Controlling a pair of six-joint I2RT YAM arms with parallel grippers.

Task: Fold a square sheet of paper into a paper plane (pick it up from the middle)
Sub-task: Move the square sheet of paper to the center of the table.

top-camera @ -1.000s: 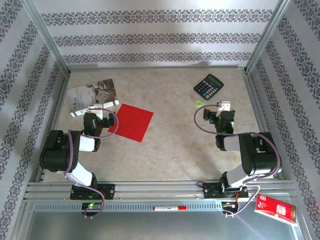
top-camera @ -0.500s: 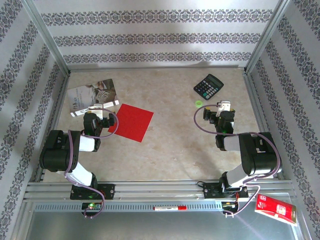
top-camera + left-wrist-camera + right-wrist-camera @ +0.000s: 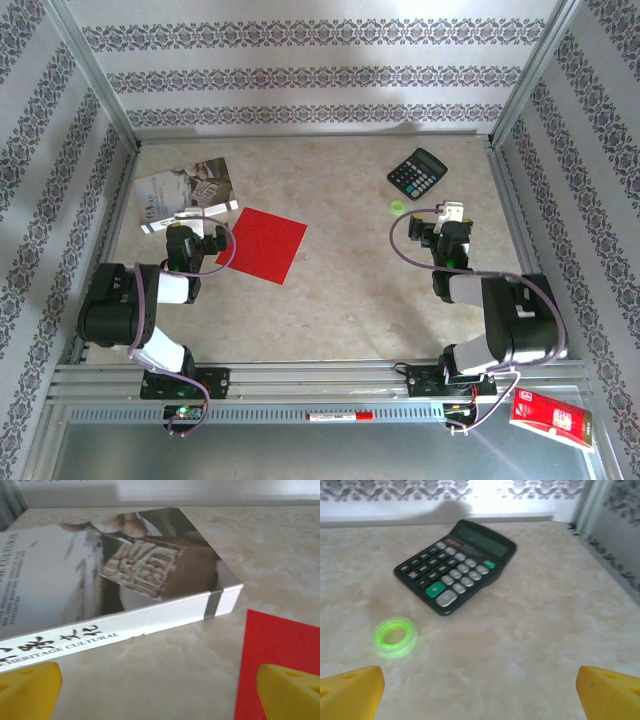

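Your square sheet of paper point(image 3: 262, 245) lies flat and unfolded on the table point(image 3: 340, 290), left of centre in the overhead view, with the printed booklet point(image 3: 185, 190) toward the upper left. You have the left gripper point(image 3: 193, 220) just beside the sheet's left edge, jaws spread wide and holding nothing. In its wrist view one yellow fingertip point(image 3: 290, 692) shows against the red paper at lower right, with the booklet's spine ahead. The right gripper point(image 3: 450, 216), equally wide and empty, sits right of centre, facing the black calculator point(image 3: 417, 172) and a green ring point(image 3: 397, 207) near it.
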